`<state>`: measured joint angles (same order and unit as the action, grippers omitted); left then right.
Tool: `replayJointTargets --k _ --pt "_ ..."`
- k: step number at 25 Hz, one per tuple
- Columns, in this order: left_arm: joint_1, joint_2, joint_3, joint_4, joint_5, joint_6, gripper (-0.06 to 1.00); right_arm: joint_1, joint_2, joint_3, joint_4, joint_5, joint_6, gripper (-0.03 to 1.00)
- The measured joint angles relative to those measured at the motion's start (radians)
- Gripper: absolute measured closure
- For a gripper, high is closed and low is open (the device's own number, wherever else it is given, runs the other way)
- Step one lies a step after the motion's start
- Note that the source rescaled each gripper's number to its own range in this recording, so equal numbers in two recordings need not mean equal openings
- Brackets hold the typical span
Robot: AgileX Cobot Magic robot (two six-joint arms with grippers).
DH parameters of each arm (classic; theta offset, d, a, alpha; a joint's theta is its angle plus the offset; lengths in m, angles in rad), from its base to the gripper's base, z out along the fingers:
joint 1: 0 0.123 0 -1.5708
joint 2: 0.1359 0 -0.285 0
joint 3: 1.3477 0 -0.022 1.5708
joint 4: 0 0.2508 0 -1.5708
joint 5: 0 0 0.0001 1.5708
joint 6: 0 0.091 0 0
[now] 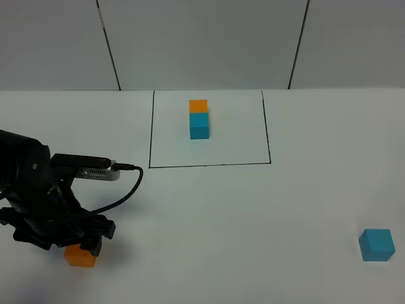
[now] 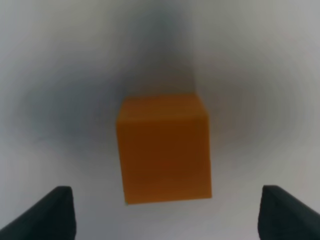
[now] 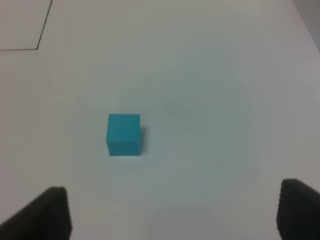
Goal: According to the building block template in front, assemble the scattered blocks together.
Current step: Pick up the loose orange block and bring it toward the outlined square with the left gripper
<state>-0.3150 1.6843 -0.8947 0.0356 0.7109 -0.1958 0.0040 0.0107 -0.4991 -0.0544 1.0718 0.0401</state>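
The template, an orange cube [image 1: 199, 106] joined to a teal-blue cube [image 1: 200, 125], stands inside a black-lined rectangle [image 1: 209, 166] at the back. The loose orange cube [image 1: 80, 256] sits at the front left, partly under my left arm [image 1: 44, 202]. In the left wrist view my left gripper [image 2: 167, 220] is open, low over the table, its fingertips [image 2: 50, 215] wide on either side of the orange cube [image 2: 164, 147]. The loose teal-blue cube [image 1: 377, 244] sits at the front right. My right gripper [image 3: 170, 215] is open and empty, hovering well above and short of the teal-blue cube [image 3: 123, 134].
The white table [image 1: 253, 221] runs up to a white panelled wall [image 1: 202, 44] at the back. A black cable [image 1: 126, 190] loops off my left arm. A corner of the template's black frame [image 3: 40, 45] shows in the right wrist view.
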Motion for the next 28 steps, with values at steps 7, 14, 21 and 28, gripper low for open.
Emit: replayJointTargets --k 7,14,21,28 --pt "0.000 0.056 0.000 0.009 -0.053 0.002 0.26 0.000 0.000 0.000 0.000 0.000 0.000 0.27" --pt "0.000 0.079 0.000 0.010 -0.099 -0.015 0.38 0.000 0.000 0.000 0.000 0.000 0.000 0.27" --pt "0.000 0.084 0.000 0.014 -0.101 -0.018 0.56 0.000 0.000 0.000 0.000 0.000 0.000 0.27" --pt "0.000 0.095 0.039 0.036 -0.159 -0.020 0.56 0.000 0.000 0.000 0.000 0.000 0.000 0.27"
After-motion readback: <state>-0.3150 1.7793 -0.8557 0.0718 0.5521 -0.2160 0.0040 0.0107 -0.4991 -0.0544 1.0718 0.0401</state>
